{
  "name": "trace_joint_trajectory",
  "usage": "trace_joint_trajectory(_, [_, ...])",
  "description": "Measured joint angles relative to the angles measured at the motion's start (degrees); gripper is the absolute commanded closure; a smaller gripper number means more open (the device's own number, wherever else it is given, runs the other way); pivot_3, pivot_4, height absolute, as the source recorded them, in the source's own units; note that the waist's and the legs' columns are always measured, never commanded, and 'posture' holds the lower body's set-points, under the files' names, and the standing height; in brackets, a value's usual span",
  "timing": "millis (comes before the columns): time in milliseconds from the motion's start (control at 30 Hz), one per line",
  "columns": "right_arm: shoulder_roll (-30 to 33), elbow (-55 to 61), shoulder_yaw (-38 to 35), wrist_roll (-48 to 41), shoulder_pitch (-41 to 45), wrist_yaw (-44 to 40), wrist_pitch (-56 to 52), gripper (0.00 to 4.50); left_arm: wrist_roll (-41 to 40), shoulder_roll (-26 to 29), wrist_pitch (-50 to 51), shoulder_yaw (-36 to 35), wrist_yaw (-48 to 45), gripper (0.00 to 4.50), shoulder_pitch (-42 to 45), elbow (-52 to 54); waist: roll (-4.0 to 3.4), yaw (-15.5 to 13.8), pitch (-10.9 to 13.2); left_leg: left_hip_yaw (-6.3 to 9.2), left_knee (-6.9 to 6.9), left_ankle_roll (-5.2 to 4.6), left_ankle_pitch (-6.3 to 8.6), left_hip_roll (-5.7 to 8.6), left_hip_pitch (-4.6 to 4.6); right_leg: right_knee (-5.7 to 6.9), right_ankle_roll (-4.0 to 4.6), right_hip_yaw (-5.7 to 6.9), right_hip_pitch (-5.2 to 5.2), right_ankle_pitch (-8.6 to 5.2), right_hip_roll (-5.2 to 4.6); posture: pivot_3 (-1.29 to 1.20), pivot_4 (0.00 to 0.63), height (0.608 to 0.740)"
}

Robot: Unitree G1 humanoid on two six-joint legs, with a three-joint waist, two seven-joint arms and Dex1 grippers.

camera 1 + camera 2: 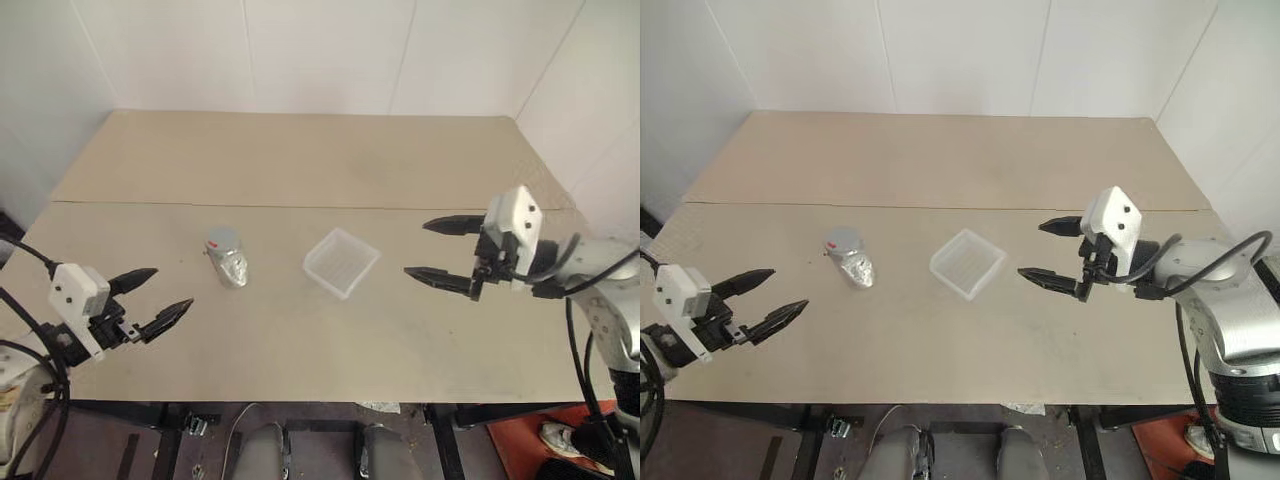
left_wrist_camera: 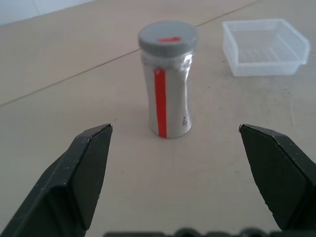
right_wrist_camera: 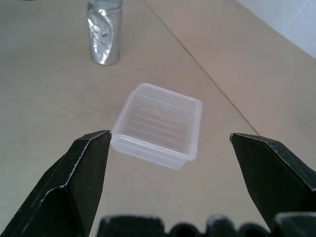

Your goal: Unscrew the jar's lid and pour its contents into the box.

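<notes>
- The jar (image 1: 227, 257) is stood upright, lid (image 2: 168, 37) on, beside the empty box (image 1: 341, 261).
- Both hands, left (image 1: 160, 298) and right (image 1: 438, 250), are held wide open, empty.
- Next, the jar must be gripped.

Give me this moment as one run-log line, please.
left gripper: open, empty, facing jar | right gripper: open, empty, facing box | lid: on | box: empty

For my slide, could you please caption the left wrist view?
Open left gripper faces the upright jar, grey lid on, clear box beyond.
</notes>
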State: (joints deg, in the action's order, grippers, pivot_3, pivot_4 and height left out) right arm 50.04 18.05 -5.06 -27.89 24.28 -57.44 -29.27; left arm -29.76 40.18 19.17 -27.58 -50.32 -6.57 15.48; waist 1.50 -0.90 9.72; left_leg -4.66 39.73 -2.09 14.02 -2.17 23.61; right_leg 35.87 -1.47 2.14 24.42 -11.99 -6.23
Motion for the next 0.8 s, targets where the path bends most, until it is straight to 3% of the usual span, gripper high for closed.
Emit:
trace_joint_trajectory(367, [0.12, 1.99, 1.30, 0.18, 2.17, -0.65, -0.01, 0.00, 5.37, -2.56, -6.47, 10.95, 0.14, 0.02, 18.14, -17.40, 0.02, 0.20, -0.01, -0.04, 0.00, -0.01, 0.00, 0.11, 0.04, -0.01, -0.02, 0.04, -0.02, 0.02, 0.01, 0.00, 0.150, 0.740])
trace_joint_trajectory(800, [0.16, 4.91, 0.88, -0.54, 1.85, -0.18, -0.24, 0.00, 9.72, -7.98, -12.99, 17.79, -1.19, 0.02, 29.81, -32.43, 0.04, 0.23, -0.01, -0.04, 0.02, -0.01, 0.00, 0.13, 0.06, 0.02, -0.07, 0.05, -0.03, 0.05, 0.01, 0.00, 0.150, 0.740])
